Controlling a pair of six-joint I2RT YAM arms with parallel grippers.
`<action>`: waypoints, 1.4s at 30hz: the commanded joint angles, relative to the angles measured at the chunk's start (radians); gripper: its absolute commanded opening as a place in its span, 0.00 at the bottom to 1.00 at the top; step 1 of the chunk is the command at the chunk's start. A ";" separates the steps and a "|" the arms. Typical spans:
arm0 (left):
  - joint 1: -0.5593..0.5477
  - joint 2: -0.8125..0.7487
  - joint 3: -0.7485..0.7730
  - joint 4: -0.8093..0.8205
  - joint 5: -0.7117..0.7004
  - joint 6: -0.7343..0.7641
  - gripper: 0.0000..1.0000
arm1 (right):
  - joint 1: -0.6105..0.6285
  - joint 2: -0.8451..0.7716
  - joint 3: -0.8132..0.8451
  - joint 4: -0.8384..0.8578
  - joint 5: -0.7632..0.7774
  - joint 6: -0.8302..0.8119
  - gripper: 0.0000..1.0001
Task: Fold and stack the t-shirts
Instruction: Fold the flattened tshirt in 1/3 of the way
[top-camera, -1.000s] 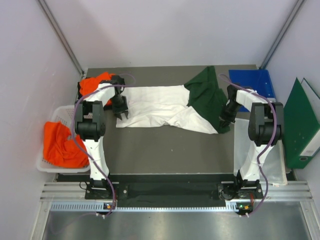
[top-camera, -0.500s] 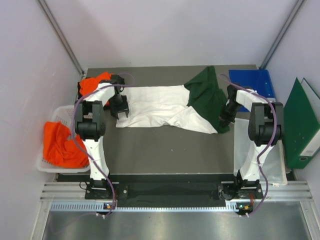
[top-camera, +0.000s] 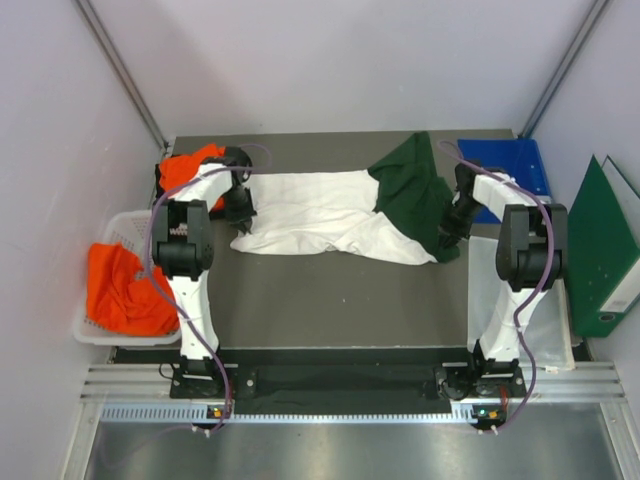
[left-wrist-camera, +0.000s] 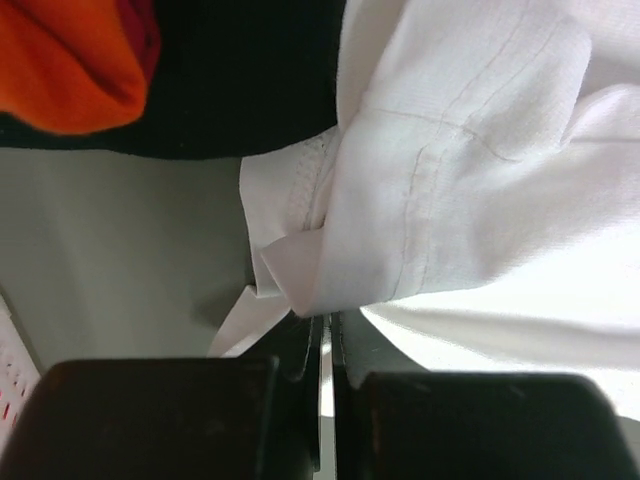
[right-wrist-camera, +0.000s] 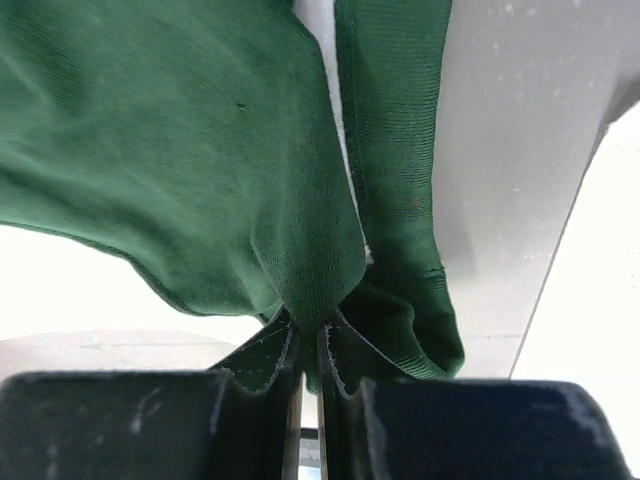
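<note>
The left arm (top-camera: 187, 262) and right arm (top-camera: 512, 290) have white links, black joints and looping purple cables (top-camera: 150, 228); their fingers (left-wrist-camera: 250, 420) are black.

Robot lab test cell, plain white enclosure walls (top-camera: 350, 60), grey table (top-camera: 330, 300), aluminium mounting rail (top-camera: 130, 385) at near edge

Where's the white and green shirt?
In the top view the shirt lies across the far middle of the table, white end pinched by the left gripper beside an orange shirt, green end by the right gripper near the blue tray.
</note>
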 joint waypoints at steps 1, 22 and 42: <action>0.011 -0.084 0.047 -0.085 -0.060 0.005 0.00 | -0.015 -0.004 0.067 -0.039 0.031 -0.020 0.05; -0.003 -0.328 -0.249 -0.242 -0.017 -0.022 0.00 | -0.080 -0.187 -0.152 -0.137 0.067 0.042 0.00; -0.014 -0.340 -0.123 -0.196 -0.021 0.005 0.99 | -0.103 -0.188 0.168 -0.144 0.038 -0.061 0.84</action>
